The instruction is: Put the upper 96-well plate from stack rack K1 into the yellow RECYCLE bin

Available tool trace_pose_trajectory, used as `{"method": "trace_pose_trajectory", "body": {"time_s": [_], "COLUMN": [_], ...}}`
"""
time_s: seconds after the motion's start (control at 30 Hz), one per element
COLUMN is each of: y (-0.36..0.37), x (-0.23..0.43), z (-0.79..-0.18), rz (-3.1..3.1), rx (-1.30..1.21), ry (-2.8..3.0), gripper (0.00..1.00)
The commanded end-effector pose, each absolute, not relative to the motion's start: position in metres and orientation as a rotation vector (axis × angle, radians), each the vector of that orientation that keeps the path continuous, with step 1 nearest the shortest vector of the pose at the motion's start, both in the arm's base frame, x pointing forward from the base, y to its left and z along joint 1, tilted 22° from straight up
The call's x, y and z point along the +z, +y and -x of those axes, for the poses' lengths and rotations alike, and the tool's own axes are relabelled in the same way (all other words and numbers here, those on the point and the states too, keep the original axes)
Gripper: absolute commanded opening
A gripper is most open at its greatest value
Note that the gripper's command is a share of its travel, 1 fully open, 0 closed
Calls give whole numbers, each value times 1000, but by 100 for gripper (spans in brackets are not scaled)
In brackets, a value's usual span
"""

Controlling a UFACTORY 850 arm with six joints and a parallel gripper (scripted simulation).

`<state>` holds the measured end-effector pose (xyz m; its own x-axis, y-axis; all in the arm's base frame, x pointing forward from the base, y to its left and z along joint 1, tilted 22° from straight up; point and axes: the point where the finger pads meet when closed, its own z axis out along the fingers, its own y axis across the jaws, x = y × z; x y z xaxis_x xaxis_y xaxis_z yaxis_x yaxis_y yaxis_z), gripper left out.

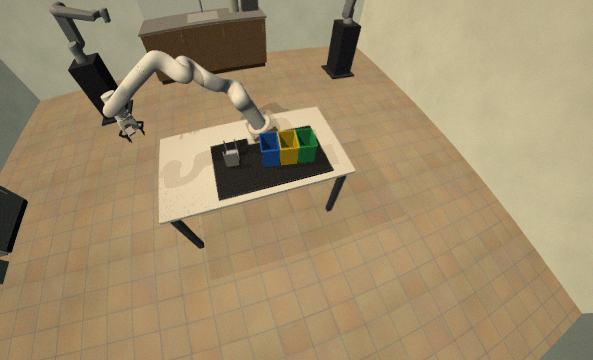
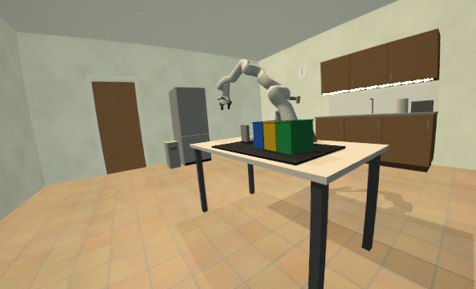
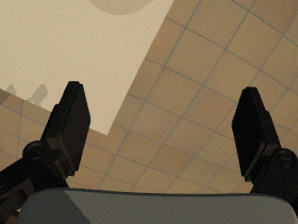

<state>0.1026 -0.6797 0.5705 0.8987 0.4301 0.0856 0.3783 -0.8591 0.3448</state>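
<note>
The gripper (image 3: pixel 161 132) hangs fully open with nothing between its fingers, high over the floor just off the table's (image 1: pixel 186 200) edge; straight below it the wrist view shows only tiles and a corner of the white top. The rack (image 1: pixel 231 153) stands well off from the gripper, back on the black mat (image 1: pixel 256 180) toward the arm's base, and the upper plate sits in it, though the views are too small to tell the two plates apart. My guess is the plate is light, stiff, thin-walled plastic with smooth, slippery sides, so it wants a grip across its long edges, lifted level to spare the lower plate. Past the rack stand the three bins, touching in a row: blue (image 1: pixel 270 148), then yellow (image 1: pixel 289 147), then green (image 1: pixel 307 144) farthest off. Beyond the table lie the tiled floor (image 1: pixel 326 280), a fridge (image 2: pixel 189 124), a door (image 2: pixel 118 126) and brown cabinets (image 2: pixel 378 60).
</note>
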Motion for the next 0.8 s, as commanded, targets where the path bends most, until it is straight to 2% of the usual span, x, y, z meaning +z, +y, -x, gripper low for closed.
{"method": "trace_pose_trajectory", "body": {"time_s": [0.0,0.53,0.77], "y": [-680,-680,-664], "x": [572,572,566], "z": [-103,-103,-123], "rz": [-2740,-2740,-2769], "rx": [228,228,216], "ry": [600,600,554], "gripper": [100,100,100]}}
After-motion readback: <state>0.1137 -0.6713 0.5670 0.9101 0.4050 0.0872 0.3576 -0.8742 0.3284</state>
